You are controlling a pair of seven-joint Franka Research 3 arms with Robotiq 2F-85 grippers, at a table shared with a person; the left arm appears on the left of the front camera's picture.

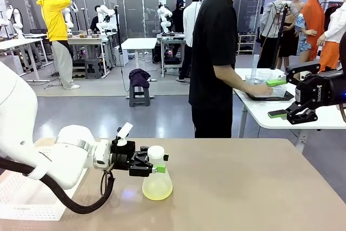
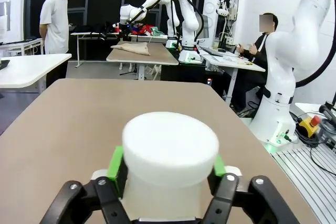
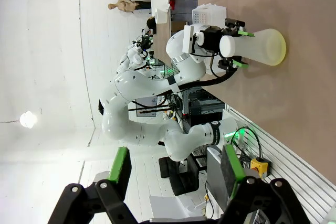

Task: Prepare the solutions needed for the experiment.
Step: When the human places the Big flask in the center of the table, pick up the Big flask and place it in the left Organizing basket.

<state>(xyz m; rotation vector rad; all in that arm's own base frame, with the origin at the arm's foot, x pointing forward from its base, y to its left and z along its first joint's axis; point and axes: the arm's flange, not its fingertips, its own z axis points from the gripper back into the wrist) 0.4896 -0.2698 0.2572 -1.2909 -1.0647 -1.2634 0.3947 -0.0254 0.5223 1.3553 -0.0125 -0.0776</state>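
A conical flask (image 1: 157, 179) with a white cap (image 1: 155, 154) stands on the tan table (image 1: 243, 187), left of the middle. The solutions show as a shallow pale yellow-green layer (image 1: 157, 190) in its bottom. My left gripper (image 1: 154, 162) reaches in level from the left, closing on the flask's capped neck. In the left wrist view its green pads (image 2: 115, 169) stand on both sides of the neck just below the cap (image 2: 170, 150). My right gripper (image 1: 294, 100) hangs open and empty, high at the right; at the upper right of its view the flask (image 3: 265, 46) shows far off.
A white plastic basket (image 1: 16, 193) sits at the table's left edge beside my left arm. A person in a black shirt (image 1: 213, 58) stands at the far side, hands at a tray on a white table (image 1: 259, 109) to the right.
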